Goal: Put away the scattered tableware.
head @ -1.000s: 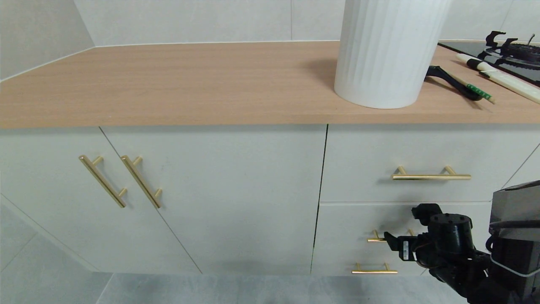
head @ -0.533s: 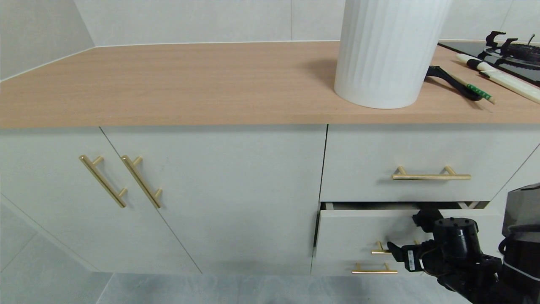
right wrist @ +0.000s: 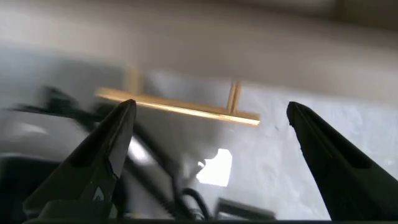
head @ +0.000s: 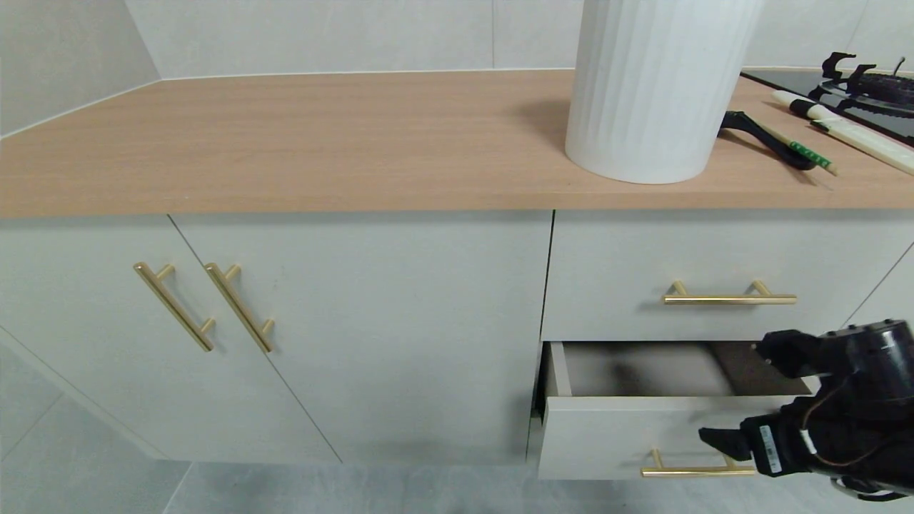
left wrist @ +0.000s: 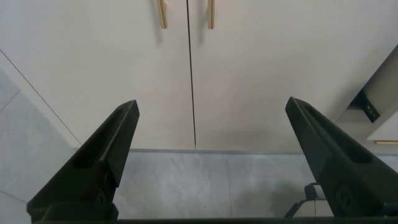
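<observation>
Overlapping drawer handle's point(head: 685, 470) end, right gripper point(right wrist: 209, 106)

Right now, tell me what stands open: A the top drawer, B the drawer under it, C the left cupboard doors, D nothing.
B: the drawer under the top one is pulled out, its inside showing; the top drawer sits flush.

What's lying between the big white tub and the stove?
In the head view, a black tool, a thin stick with a green band and a long cream tool lie on the counter between tub and stove.
</observation>
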